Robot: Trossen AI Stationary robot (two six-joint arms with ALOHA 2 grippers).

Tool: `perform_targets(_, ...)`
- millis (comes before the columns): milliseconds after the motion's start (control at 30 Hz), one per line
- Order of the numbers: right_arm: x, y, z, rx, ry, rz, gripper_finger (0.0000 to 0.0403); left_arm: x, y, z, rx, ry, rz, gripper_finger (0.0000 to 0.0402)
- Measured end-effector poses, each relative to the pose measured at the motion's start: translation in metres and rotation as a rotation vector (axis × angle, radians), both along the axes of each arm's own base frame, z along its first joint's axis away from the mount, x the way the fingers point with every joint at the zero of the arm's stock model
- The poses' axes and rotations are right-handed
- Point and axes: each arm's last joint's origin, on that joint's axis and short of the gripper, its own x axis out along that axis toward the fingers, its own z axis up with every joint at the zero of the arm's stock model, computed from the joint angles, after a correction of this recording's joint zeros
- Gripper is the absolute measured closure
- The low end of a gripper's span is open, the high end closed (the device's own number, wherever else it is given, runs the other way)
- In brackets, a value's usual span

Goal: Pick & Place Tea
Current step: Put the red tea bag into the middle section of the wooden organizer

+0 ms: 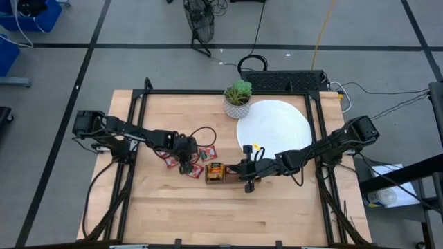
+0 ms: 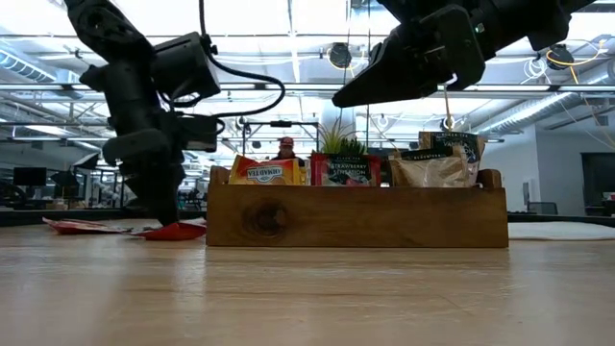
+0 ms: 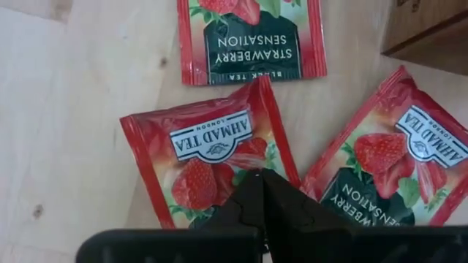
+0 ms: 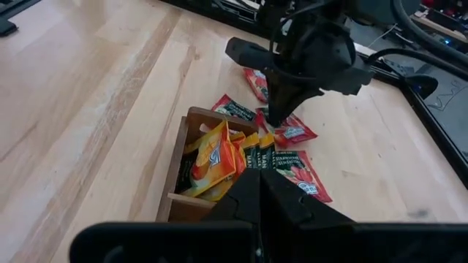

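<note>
Red tea sachets [image 1: 208, 153] lie flat on the wooden table left of a brown wooden tray [image 1: 214, 173]. The tray holds orange-yellow sachets [image 2: 267, 171], red ones [image 2: 344, 170] and pale ones [image 2: 432, 168], standing on edge. My left gripper [image 3: 256, 179] points down, shut, its tips on the middle red sachet [image 3: 212, 157]. My right gripper [image 4: 259, 183] is shut with nothing in it. It hovers above the tray's right end [image 2: 384, 82], pointing toward the left arm. A white disc [image 1: 273, 128] lies behind the tray. My left gripper comes from above, pointing down, and its shut fingertips [image 3: 252, 191] meet the face of the middle red sachet near its close edge [image 3: 219, 201]. The sachet lies flat on the table. I cannot tell whether the tips pinch any of it.
A small potted plant [image 1: 237, 98] stands at the disc's far left. Two more red sachets [image 3: 252, 36] [image 3: 387, 168] lie close around the one touched. The table's near half [image 1: 228, 218] is bare wood. A black frame [image 1: 315, 104] borders the table.
</note>
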Motion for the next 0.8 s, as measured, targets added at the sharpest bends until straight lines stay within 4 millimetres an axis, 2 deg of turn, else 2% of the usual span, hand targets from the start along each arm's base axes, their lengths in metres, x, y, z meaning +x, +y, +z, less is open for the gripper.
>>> perform_targets(200, 0.0, 0.0, 0.0, 0.001, -0.002, 0.0, 0.0403, -0.01, 0.004, 0.005, 0.116, 0.081, -0.02, 0.0398)
perform_targets(367, 0.0, 0.0, 0.001, 0.004, -0.009, 0.0, 0.0403, -0.017, 0.009, 0.021, 0.307, 0.305, 0.009, 0.0399)
perform_targets(567, 0.0, 0.0, 0.001, 0.004, -0.009, 0.0, 0.0403, -0.005, 0.013, 0.05, 0.602, 0.301, 0.078, 0.0399)
perform_targets(700, 0.0, 0.0, 0.001, 0.004, -0.009, -0.001, 0.0403, 0.006, 0.012, 0.057, 0.497, 0.212, 0.136, 0.0388)
perform_targets(800, 0.0, 0.0, 0.001, 0.003, -0.006, -0.001, 0.0403, 0.005, 0.017, 0.056, 0.467, 0.23, 0.137, 0.0382)
